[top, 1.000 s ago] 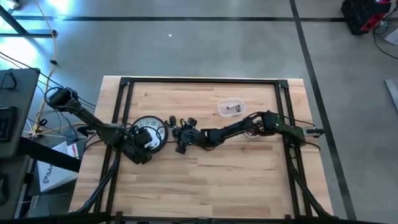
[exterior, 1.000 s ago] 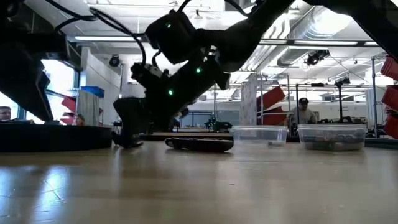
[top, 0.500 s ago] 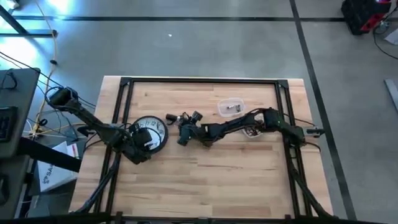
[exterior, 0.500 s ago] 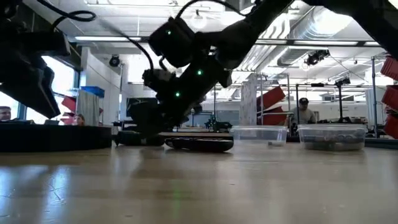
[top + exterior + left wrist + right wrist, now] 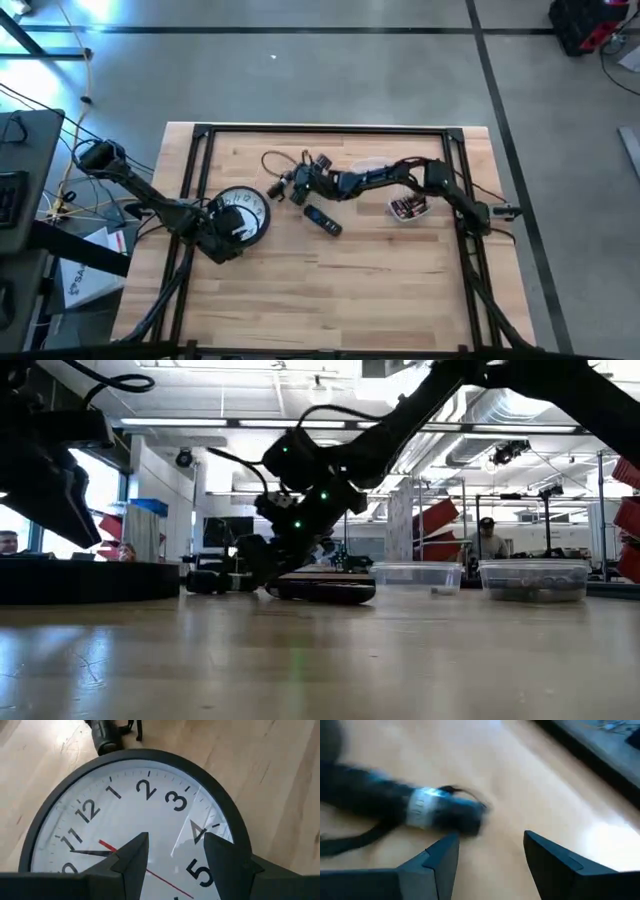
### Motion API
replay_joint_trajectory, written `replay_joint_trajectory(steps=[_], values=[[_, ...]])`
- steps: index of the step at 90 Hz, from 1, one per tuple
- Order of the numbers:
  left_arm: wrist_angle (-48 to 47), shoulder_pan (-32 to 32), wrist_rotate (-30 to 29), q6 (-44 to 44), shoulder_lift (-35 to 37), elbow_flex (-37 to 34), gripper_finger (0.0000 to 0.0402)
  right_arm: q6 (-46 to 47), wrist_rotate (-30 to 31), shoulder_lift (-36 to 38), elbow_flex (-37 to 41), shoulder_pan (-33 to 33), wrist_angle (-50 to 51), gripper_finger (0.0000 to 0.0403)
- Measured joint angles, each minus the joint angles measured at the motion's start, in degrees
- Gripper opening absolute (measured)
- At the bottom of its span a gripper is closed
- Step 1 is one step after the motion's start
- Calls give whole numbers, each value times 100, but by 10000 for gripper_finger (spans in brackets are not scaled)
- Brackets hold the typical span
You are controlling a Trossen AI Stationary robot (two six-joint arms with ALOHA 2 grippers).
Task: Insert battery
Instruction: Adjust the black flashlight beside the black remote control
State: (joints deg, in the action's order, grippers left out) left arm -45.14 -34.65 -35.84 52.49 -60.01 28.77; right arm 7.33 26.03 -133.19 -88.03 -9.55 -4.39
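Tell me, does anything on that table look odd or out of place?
Nothing looks spilled or broken. The wall clock lies face up under the left end effector. A black flashlight and a remote lie loose on the wood near the open right end effector.

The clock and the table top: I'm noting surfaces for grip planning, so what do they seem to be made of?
The clock: dark matte rim, probably plastic; a glossy clear cover, glass or plastic, judging by the glare streak across the face. The table top: pale wood, with visible plank seams and grain.
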Motion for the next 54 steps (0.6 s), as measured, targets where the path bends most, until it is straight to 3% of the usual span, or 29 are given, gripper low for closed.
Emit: replay_joint_trajectory(steps=[12, 24, 54], values=[[-2, 0, 136, 132, 0, 0, 172, -669, -678, 2, 0, -18, -6, 190], [2, 0, 127, 188, 0, 0, 172, -1312, -803, 42, 0, -4, 38, 190], [23, 2, -121, 292, 0, 0, 172, -1231, -1081, 322, 1, 121, -88, 191]])
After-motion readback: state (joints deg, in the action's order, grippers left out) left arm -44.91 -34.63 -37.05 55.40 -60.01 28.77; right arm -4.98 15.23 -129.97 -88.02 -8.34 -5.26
